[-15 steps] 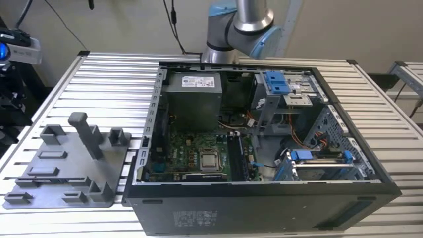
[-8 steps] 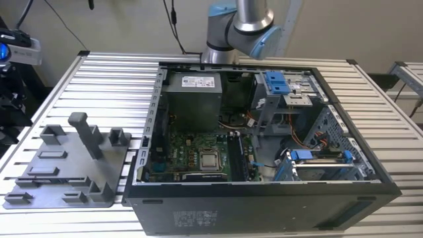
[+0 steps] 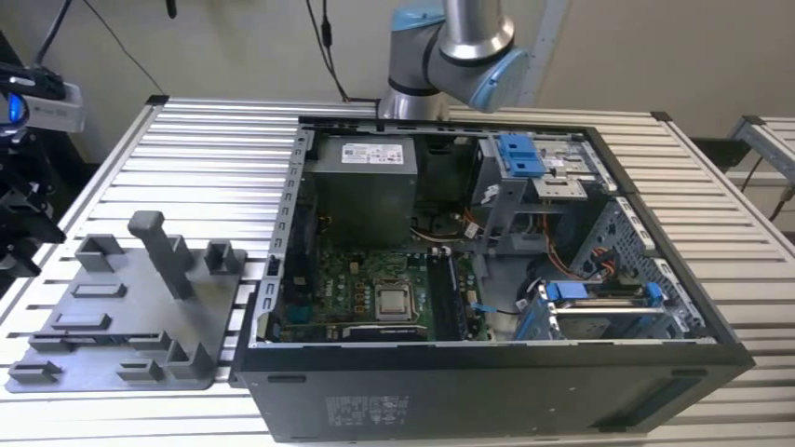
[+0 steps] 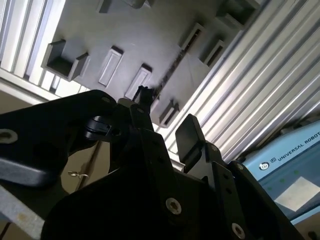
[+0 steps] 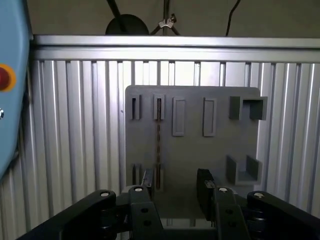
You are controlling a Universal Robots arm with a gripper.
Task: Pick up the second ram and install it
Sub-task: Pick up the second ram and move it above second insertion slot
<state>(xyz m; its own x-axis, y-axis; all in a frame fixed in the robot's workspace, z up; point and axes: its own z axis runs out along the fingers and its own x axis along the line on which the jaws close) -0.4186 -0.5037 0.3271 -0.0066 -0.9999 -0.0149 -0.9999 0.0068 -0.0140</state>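
Note:
The second ram is a thin dark strip standing on edge in the slots of the light-grey holder plate. In the second wrist view the ram runs slantwise across the plate. My gripper hangs over the plate's near end, open, with nothing between its black fingers. The ram's line passes just inside one finger, and I cannot tell the height above it. In the second wrist view the gripper also shows a wide gap, one fingertip close to the ram's end.
The open computer case lies on the slatted metal table, with its motherboard and grey power-supply box exposed. The holder plate lies at the exterior view's left of the case, with a tall post. A blue pendant sits beside the table.

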